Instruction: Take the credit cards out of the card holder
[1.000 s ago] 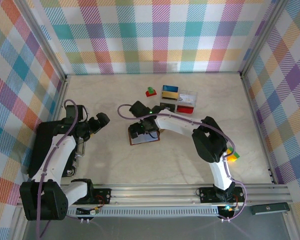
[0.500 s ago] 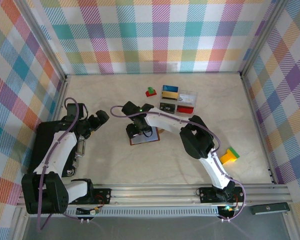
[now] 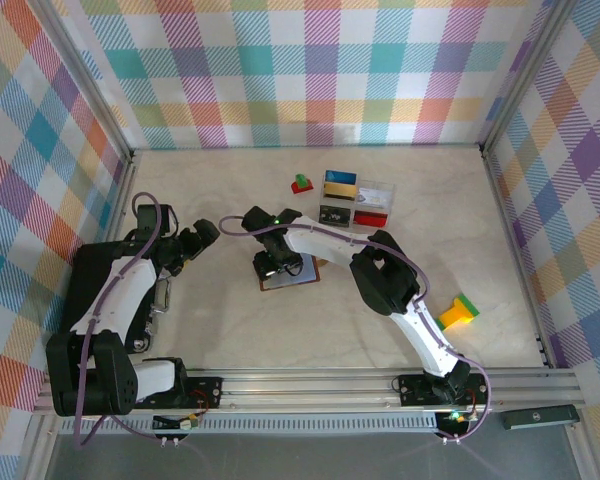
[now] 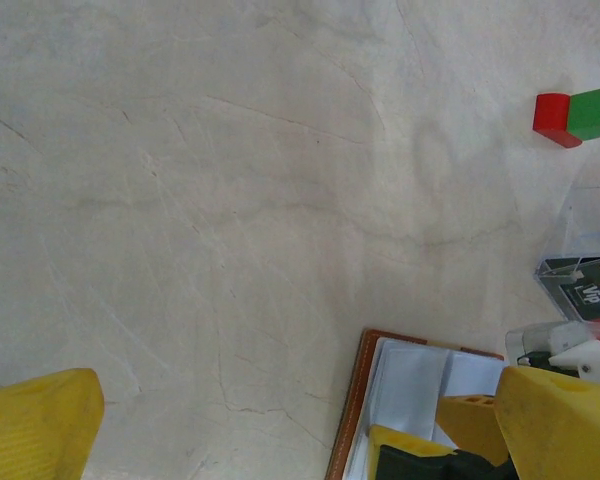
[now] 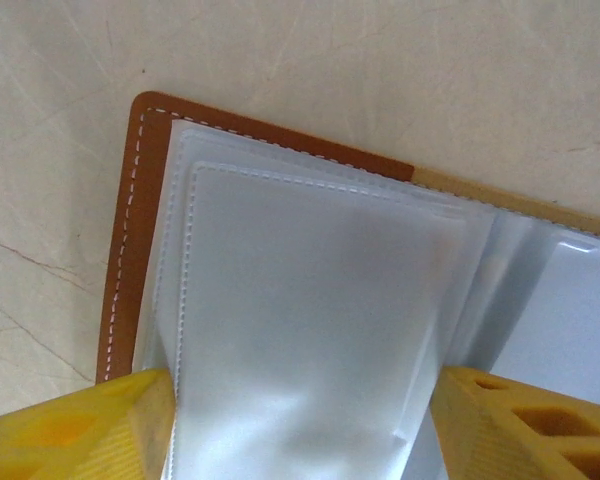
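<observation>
1. Locate the card holder. It lies open and flat on the table, long axis roughly left to right.
2. Check the right gripper, directly over the card holder. Its jaws are part open, with one pad at each side edge of a clear sleeve. You cannot tell whether they pinch it.
3. Check the left gripper, well to the left of the card holder, spread wide and empty.
4. Treat the right arm as the nearer one. You can see that this sleeve holds no credit cards.
</observation>
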